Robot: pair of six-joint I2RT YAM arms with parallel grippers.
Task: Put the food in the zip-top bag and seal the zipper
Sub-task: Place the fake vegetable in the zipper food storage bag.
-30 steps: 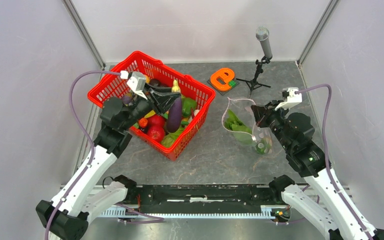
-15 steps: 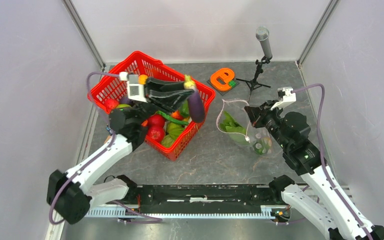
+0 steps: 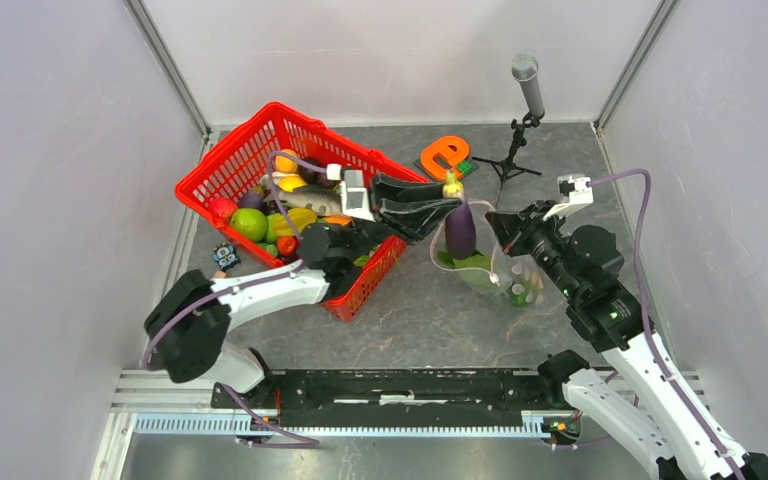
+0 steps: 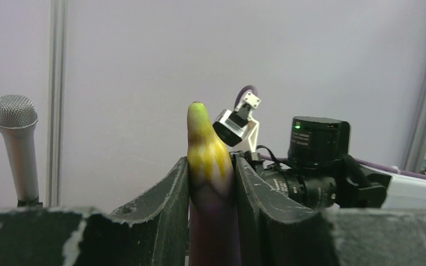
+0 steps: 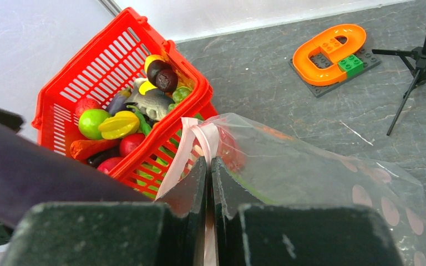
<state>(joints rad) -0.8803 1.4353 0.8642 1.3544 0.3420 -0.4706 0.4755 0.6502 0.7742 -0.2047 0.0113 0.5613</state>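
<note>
Your L pincer (image 3: 448, 203) clamps the toy eggplant (image 3: 460, 232) by its stem end, long axis vertical, body hanging over the zip-top bag (image 3: 490, 275) mouth, R pincer (image 3: 503, 228) pinched tight on the zipper (image 5: 193, 141) rim just beside it, so likely lower straight down.

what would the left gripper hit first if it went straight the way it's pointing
Most likely the right-hand wall, passing over the right gripper pinching the zip-top bag; depth unclear.
</note>
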